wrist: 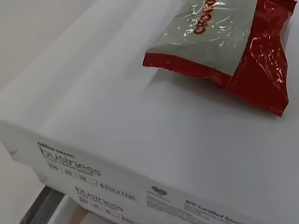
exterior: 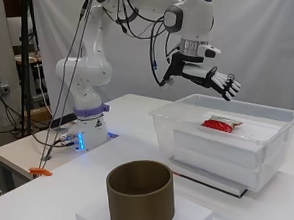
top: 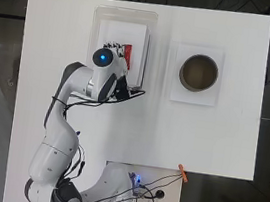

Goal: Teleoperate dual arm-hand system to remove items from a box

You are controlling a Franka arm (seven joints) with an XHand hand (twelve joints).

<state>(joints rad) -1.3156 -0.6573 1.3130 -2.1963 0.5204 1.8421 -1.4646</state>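
Red foil packet (exterior: 221, 123) lies on the white paper ream (exterior: 224, 145) inside the clear plastic box (exterior: 288, 126), at about 11 o'clock on the table (top: 57, 44) in the overhead view. Above it, the hand (exterior: 210, 80) hovers with fingers outstretched, holding nothing. This looks like the approach; next it must descend and curl round the packet.

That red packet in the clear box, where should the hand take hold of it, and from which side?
Probably from above: the red packet lies flat on the white stack inside the clear box, whose walls block a sideways approach. Pinch across its puffed middle; the hand hovers open above.
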